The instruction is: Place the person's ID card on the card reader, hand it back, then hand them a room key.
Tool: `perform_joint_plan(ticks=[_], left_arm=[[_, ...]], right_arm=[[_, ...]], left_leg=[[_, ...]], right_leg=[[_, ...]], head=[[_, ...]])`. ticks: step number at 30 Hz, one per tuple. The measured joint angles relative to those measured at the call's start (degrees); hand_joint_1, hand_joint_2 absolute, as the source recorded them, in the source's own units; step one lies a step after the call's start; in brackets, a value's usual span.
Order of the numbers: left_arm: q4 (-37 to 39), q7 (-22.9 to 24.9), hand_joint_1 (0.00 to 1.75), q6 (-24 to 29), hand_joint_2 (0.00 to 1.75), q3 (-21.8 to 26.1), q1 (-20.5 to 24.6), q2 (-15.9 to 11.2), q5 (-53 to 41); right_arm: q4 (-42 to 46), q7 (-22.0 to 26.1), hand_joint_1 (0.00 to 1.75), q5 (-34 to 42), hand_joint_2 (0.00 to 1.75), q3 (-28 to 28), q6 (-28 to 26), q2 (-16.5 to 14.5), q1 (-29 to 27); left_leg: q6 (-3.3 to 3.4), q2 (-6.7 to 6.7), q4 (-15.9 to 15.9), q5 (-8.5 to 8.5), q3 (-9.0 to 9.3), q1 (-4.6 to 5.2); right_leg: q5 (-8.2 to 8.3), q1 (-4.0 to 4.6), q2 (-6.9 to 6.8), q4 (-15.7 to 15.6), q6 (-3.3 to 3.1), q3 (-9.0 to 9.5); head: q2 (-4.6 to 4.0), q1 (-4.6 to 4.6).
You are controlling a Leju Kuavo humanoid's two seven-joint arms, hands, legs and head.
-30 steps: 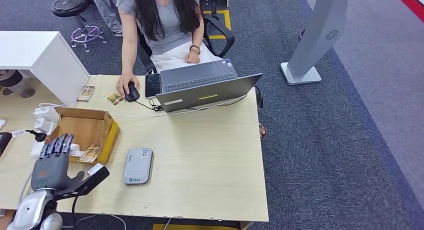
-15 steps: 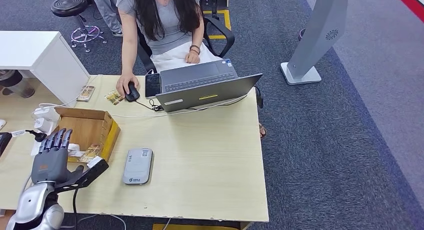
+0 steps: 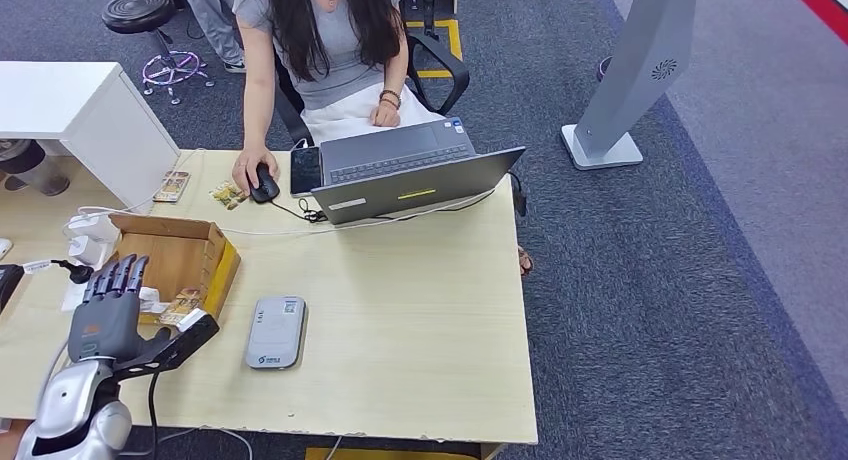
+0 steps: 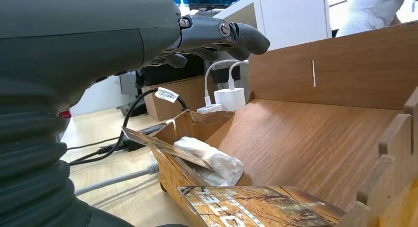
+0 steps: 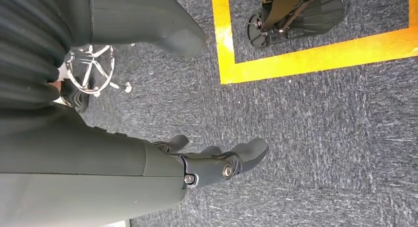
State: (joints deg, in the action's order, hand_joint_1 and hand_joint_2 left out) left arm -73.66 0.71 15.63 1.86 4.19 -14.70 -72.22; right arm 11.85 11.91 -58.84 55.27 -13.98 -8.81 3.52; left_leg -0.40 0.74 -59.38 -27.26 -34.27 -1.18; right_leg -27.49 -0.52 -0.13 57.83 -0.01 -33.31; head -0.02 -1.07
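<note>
Left hand (image 3: 108,315) is mine and it hovers flat and empty, fingers spread, thumb out to the side, just over the near edge of the wooden box (image 3: 205,270) on the desk (image 3: 400,310). Judging by that, I am at the room-key step, or else fetching a card from the box; I cannot tell which. One printed card (image 4: 256,207) lies at the box's near lip, to the right of my palm, and another card (image 4: 162,147) leans against a white wrapped bundle (image 4: 212,158) deeper inside. Next I would need to lower my fingers onto the near card and pinch it by its edge, which looks fiddly since it lies flat.

Right hand (image 5: 207,163) hangs beside me over the carpet, fingers loosely apart, holding nothing.

Counted: one grey card reader (image 3: 276,331) just beside the box, nothing lying on it; two more cards (image 3: 172,186) beyond the box, near the person's mouse (image 3: 264,187); one laptop (image 3: 410,175); one phone (image 3: 305,170).
</note>
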Motion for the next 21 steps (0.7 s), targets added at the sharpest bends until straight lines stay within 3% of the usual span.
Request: perform_joint_plan(ticks=[21], left_arm=[[2.75,-1.68,0.0,0.38,1.75,0.0,3.5,-0.3,1.01]], right_arm=[[0.0,1.11,0.0,-0.31,1.75,-0.17,0.13,0.0,0.18]], left_leg=[[0.0,0.0,0.0,0.0,0.0,0.0]], right_leg=[[0.0,0.0,0.01,0.0,0.0,0.0]], head=[[0.0,0.01]])
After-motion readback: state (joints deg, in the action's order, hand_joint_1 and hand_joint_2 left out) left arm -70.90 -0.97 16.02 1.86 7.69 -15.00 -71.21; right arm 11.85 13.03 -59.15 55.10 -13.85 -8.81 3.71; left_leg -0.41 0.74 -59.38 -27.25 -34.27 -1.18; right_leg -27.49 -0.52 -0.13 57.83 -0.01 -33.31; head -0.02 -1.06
